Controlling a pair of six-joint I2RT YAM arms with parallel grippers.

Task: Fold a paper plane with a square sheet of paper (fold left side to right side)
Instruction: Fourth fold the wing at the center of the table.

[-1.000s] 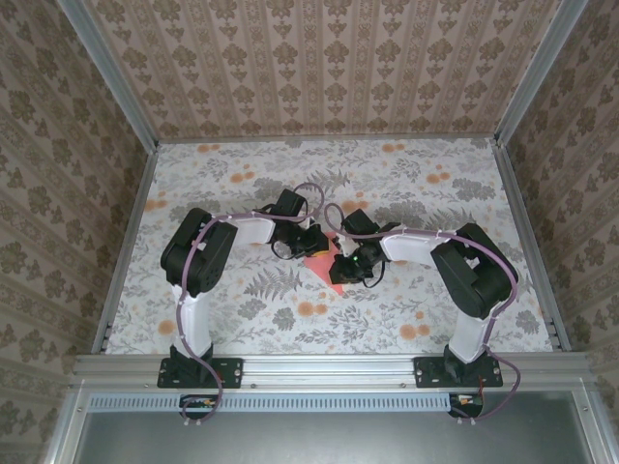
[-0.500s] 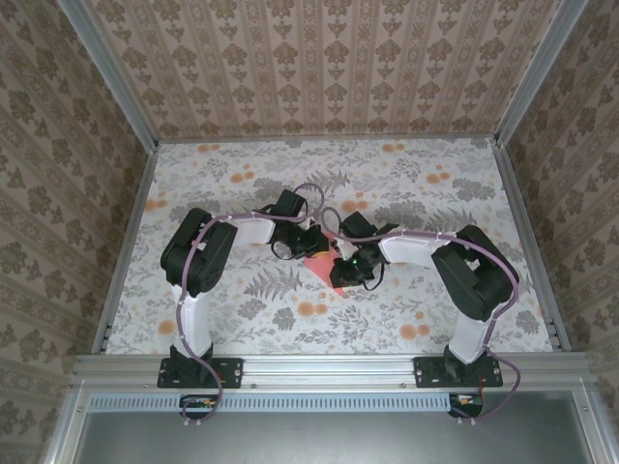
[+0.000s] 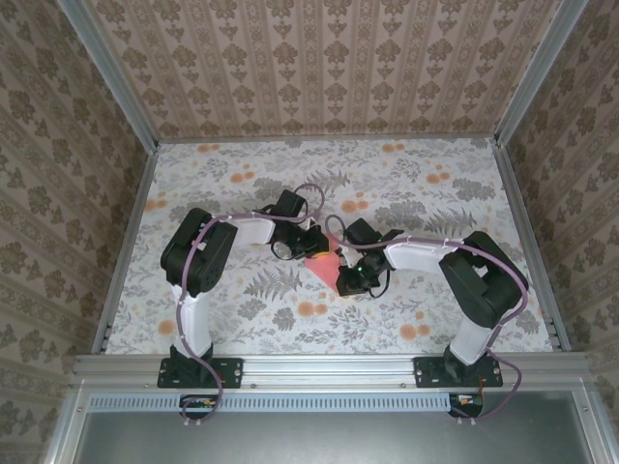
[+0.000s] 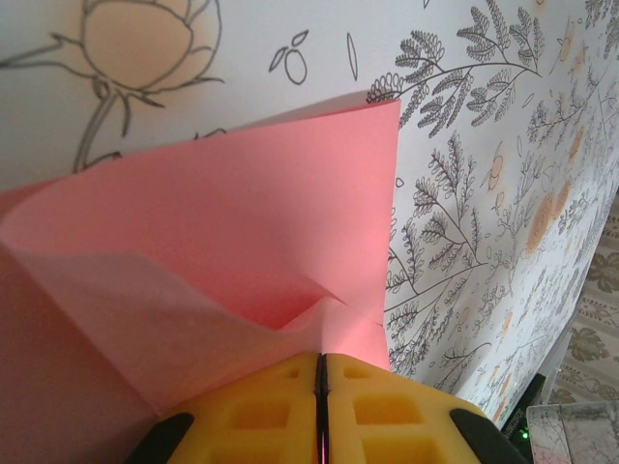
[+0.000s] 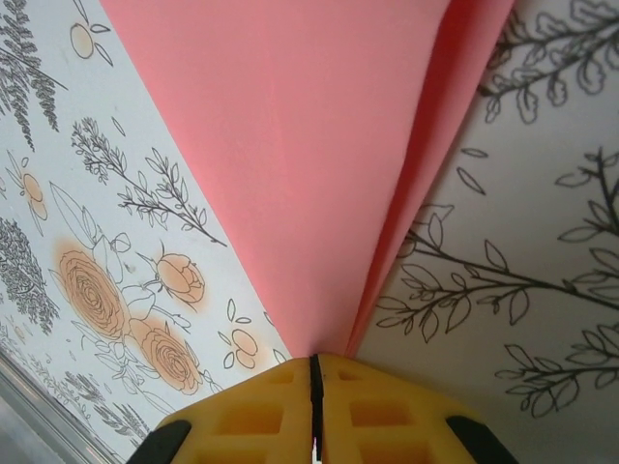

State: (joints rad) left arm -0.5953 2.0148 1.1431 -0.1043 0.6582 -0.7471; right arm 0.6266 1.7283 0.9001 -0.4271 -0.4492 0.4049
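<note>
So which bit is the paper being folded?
Look at the middle of the flowered tablecloth. There the left hand and right hand pinch the sheet of paper: plain salmon-pink and curled over, unlike the small orange printed flowers around it.

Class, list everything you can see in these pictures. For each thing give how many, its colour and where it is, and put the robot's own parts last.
sheet of paper: one, salmon pink, mid-table between the two arms, curled over on itself.
tablecloth: one, white with grey ferns and orange flowers, covering the table.
wall panels: three, beige-brown ornament pattern, at the far edge and both sides.
metal frame: one, silver, along the near edge and up the corners.
cables: two, purple, running along the arms.
left arm: one, black and white, near left.
right arm: one, black and white, near right.
left pincer: one, yellow fingers, shut on the paper.
right pincer: one, yellow fingers, shut on the paper.
</note>
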